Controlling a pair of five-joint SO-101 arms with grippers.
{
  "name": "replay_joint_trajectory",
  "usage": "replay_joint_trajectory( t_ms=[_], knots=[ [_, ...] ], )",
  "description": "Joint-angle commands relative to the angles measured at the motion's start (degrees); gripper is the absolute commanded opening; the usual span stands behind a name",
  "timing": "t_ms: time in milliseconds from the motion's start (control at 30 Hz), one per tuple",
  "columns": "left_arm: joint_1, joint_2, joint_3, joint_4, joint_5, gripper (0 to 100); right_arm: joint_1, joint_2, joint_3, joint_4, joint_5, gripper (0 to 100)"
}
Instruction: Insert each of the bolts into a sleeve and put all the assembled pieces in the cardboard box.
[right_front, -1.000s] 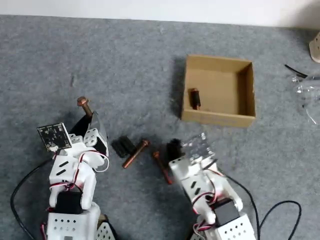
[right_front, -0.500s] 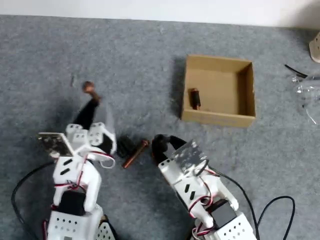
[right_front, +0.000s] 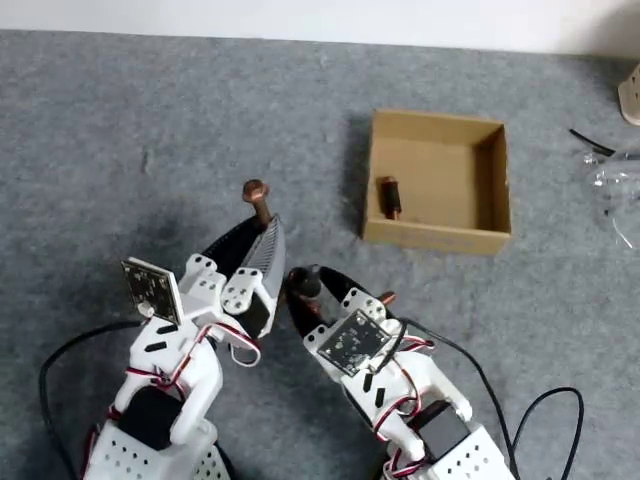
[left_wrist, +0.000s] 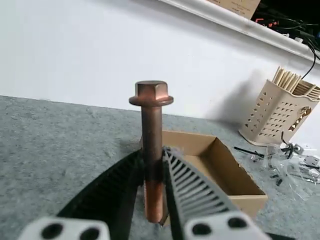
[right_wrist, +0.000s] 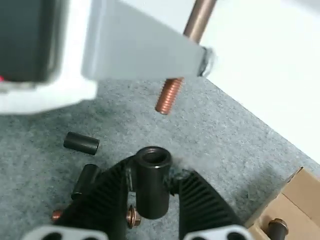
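You have a grey, carpet-like surface (right_front: 120, 120) under both arms, with a white wall (right_front: 300, 15) along the top of the high view. The cardboard box (right_front: 437, 236) sits right of centre in the upper half. One assembled piece (right_front: 389, 197) lies inside it against the left wall. Clear plastic and cables (right_front: 605, 165) lie at the right edge.

Your left gripper (right_front: 262, 225), left of centre, is closed down to the width of a copper bolt (right_front: 257, 197). It pinches the bolt by the shank, with the head toward the top of the frame. Your right gripper (right_front: 305, 285), just below and to the right, is clamped around a black sleeve (right_front: 307, 283). A second bolt (right_front: 385, 298) peeks out beside the right arm.

The left wrist view gives you the copper bolt (left_wrist: 151, 130) standing upright between the jaws, hex head up. The box (left_wrist: 235, 175) is behind it, and a beige perforated holder (left_wrist: 280, 112) of sticks stands by the wall.

The right wrist view looks into the open bore of the black sleeve (right_wrist: 151, 182). The bolt's threaded tip (right_wrist: 167, 99) is close to the sleeve but not touching it. A loose sleeve (right_wrist: 81, 143) and a second loose sleeve (right_wrist: 86, 180) lie on the surface beyond.
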Motion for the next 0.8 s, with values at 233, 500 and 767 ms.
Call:
replay_joint_trajectory(
  t_ms=[233, 500, 767],
  knots=[
    [5.1, -1.3, -2.9, 0.1, 3.3, 1, 1.2, -0.8, 5.7, -2.1, 0.5, 0.5],
    [9.1, -1.3, 0.2, -1.2, 3.7, 1, 3.0, -0.8, 5.7, -2.1, -4.0, 0.5],
    [9.4, -1.3, 6.3, -9.3, 3.4, 1, 4.6, -0.8, 5.6, -2.1, -7.1, 0.5]
  ],
)
